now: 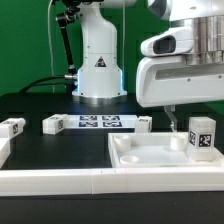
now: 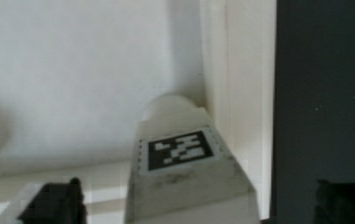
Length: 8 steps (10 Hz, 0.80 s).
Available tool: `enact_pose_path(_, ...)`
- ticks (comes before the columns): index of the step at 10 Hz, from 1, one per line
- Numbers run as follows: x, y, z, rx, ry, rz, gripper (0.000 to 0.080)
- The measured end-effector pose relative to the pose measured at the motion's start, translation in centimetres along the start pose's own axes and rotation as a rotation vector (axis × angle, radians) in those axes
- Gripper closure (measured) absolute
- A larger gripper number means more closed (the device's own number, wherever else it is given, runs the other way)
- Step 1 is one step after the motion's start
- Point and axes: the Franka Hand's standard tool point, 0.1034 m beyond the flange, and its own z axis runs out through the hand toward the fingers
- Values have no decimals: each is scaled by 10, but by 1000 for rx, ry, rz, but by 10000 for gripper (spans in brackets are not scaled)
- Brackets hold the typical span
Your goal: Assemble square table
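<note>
The white square slab (image 1: 150, 156) lies at the exterior view's right, raised rim up. One white block leg (image 1: 203, 136) with a tag stands upright in its near right corner. My gripper (image 1: 190, 122) hangs just above that leg and is open. In the wrist view the leg (image 2: 195, 150) stands between my two dark fingertips (image 2: 57, 203), with a gap on each side, against the slab's rim (image 2: 245, 60). Three more legs lie on the black table: one at the left (image 1: 12, 127), one nearer the middle (image 1: 55, 124), one by the slab (image 1: 143, 123).
The marker board (image 1: 100, 122) lies flat before the robot base (image 1: 98, 60). A long white border rail (image 1: 60, 181) runs along the front and up the left edge. Black cables hang behind the base.
</note>
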Motion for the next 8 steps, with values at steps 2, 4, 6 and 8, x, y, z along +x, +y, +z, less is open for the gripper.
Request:
enact_pose_path(2,0,0,0,0,0,2,381)
enact_pose_path(4,1,3,0,-2,0,12,504)
enact_pose_path(6,1,4,0,3,1,70,504)
enact_pose_path(8,1,5,0,21,8,333,505)
